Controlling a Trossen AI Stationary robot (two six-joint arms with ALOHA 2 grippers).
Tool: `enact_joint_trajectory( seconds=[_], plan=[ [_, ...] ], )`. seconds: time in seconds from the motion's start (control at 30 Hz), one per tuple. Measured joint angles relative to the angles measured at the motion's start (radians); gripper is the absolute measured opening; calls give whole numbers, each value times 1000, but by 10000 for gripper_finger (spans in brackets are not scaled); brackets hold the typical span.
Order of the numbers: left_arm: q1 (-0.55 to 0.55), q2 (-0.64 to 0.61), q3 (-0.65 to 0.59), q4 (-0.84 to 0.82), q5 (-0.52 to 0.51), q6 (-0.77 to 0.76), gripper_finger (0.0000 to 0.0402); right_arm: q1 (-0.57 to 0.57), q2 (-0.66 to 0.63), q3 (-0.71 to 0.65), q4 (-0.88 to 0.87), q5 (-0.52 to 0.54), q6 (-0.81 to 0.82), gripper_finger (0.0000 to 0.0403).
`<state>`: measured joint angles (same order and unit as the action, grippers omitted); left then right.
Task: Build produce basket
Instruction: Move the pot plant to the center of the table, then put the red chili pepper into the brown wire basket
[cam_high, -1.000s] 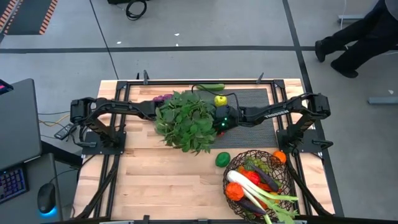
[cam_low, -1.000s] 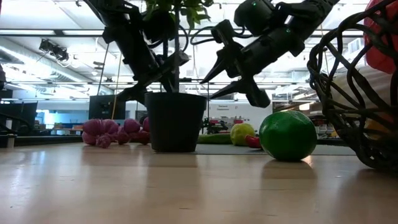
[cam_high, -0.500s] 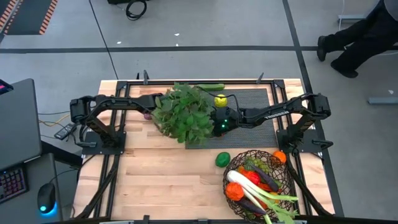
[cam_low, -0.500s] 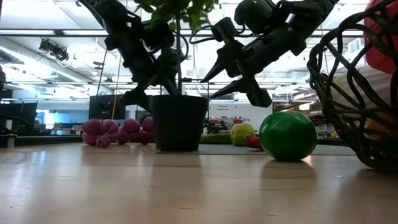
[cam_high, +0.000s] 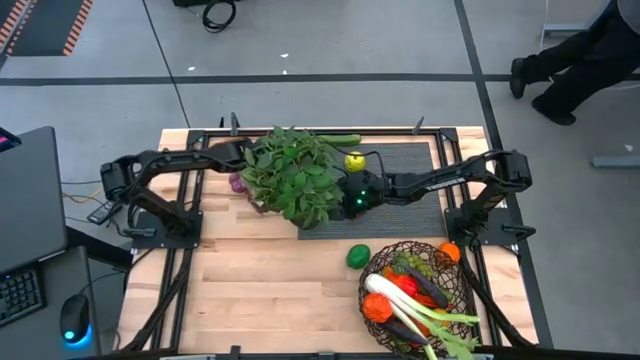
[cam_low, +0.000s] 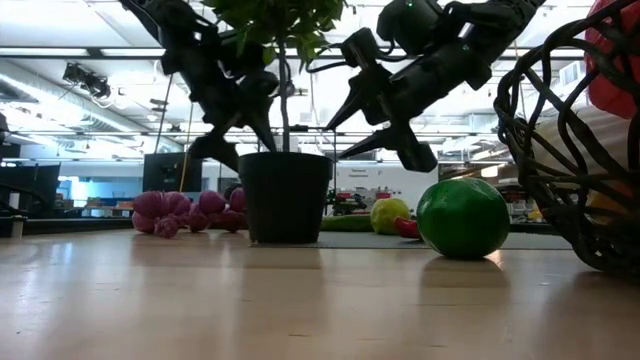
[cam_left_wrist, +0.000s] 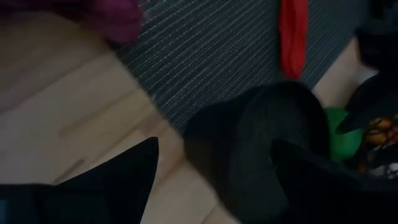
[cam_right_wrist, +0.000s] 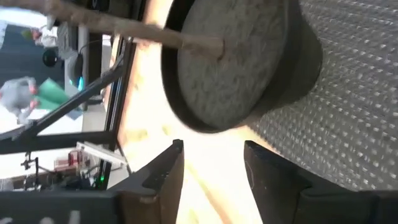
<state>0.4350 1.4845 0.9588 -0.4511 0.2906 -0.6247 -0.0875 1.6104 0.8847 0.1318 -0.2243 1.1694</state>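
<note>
The wire basket (cam_high: 366, 292) stands at the near right, holding a leek, orange tomatoes, green grapes and other produce. A lime (cam_high: 357, 256) lies on the wood just beside it. Purple grapes (cam_high: 238, 183), a lemon (cam_high: 354, 160), a cucumber (cam_high: 340, 139) and a red chili (cam_left_wrist: 293, 37) lie farther back. My left gripper (cam_low: 235, 140) is open among the potted plant's (cam_high: 290, 180) leaves, by the pot (cam_low: 285, 197). My right gripper (cam_low: 338, 140) hangs open to the plant's right, holding nothing. My left gripper stands open with its fingers (cam_low: 213, 152) to the left of the plant's stem, by the pot's rim. The leaves hide it from above, and I cannot tell whether a finger touches the stem or the leaves.
The black ribbed mat (cam_high: 400, 165) covers the far middle of the table. The plant's pot (cam_right_wrist: 236, 62) stands at the mat's left edge. Bare wood (cam_high: 270, 290) lies in front, left of the basket. A person's legs (cam_high: 570, 60) show on the floor beyond the table.
The potted plant has shifted toward the table's far edge and a little to the left, staying upright. My left gripper has swung toward the far edge along with it. My right gripper has kept still.
</note>
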Motion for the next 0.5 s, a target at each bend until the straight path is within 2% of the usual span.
enact_joint_trajectory(
  seconds=[0.17, 0.33, 0.5],
  plan=[
    [31, -39, 0, -93, 17, 52, 318, -17, -49, 0, -68, -6, -19, 215],
    [58, -78, -1, -166, 21, 72, 318, -64, -128, 0, -297, 9, -42, 259],
    [95, -107, 0, -248, 16, 93, 318, -107, -203, 0, -514, 86, -8, 285]
  ],
)
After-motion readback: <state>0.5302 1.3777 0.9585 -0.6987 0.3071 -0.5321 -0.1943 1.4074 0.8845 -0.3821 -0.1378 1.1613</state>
